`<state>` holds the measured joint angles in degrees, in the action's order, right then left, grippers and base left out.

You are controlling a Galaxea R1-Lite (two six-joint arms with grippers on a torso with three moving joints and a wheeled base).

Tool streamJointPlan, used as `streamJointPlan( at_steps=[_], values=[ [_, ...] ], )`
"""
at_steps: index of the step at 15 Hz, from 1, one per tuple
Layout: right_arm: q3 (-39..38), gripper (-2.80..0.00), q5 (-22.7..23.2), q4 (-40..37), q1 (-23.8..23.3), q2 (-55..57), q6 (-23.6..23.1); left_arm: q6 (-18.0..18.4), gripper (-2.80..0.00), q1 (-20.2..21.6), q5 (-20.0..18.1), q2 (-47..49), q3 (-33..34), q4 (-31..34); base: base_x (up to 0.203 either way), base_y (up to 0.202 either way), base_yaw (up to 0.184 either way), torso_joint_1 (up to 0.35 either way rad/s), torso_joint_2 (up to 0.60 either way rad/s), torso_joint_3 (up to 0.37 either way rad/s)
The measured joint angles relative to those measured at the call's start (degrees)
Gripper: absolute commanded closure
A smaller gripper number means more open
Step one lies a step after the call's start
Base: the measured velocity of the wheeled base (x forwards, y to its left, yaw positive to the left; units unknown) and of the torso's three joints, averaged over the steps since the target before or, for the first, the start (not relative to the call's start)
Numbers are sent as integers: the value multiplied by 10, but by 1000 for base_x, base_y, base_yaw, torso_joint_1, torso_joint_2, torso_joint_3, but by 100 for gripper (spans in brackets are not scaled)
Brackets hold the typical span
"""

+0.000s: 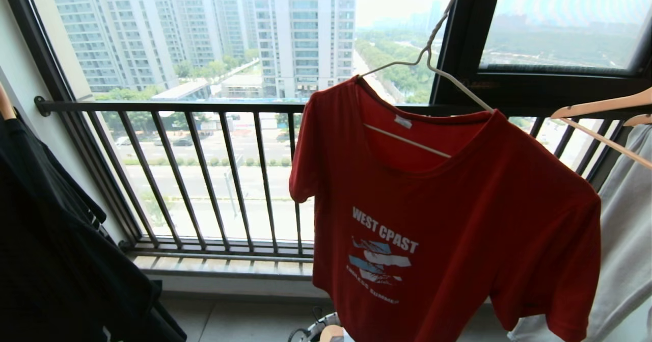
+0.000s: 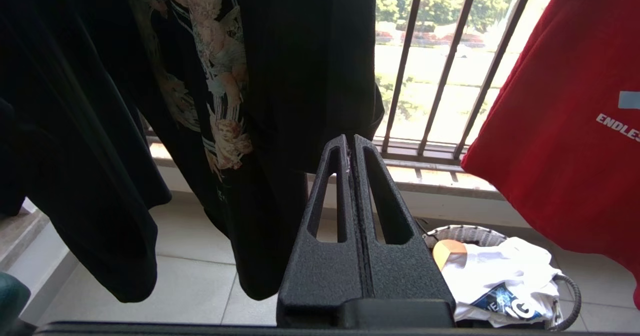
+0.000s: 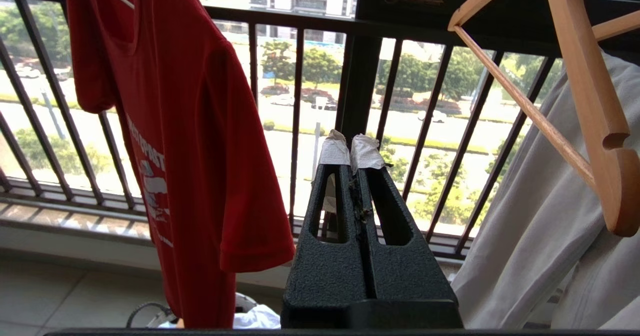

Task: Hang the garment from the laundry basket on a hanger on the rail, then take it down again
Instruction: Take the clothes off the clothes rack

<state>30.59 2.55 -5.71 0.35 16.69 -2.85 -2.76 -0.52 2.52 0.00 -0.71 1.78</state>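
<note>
The red T-shirt [image 1: 448,219] hangs on the thin white hanger [image 1: 433,67], in front of the black window railing [image 1: 204,179]. A black printed T-shirt [image 2: 225,100] hangs to its left and a pale grey garment [image 1: 626,230] on a wooden hanger [image 3: 590,100] to its right. Below sits the laundry basket [image 2: 570,286], holding white clothes. The left tool [image 2: 351,143] and right tool [image 3: 351,148] are both pressed together, empty.

My right gripper [image 3: 351,150] is closed, taped tips pressed together, holding nothing. Beyond the tips — the black window railing [image 3: 295,100]. The red T-shirt [image 3: 185,140] hangs off one side; a tan wooden hanger [image 3: 590,105] over a pale grey garment [image 3: 540,216] off the other.
</note>
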Motion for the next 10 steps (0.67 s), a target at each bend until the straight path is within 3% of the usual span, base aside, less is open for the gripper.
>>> streamJointPlan(
  at_steps=[4,8,10],
  values=[
    [197,0,45,-18,2,141,2,0,0,0,0,0,0,0,0,0,0,0,0,0],
    [329,0,194,-52,12,262,9,0,0,0,0,0,0,0,0,0,0,0,0,0],
    [377,0,234,-59,20,325,12,0,0,0,0,0,0,0,0,0,0,0,0,0]
  ],
)
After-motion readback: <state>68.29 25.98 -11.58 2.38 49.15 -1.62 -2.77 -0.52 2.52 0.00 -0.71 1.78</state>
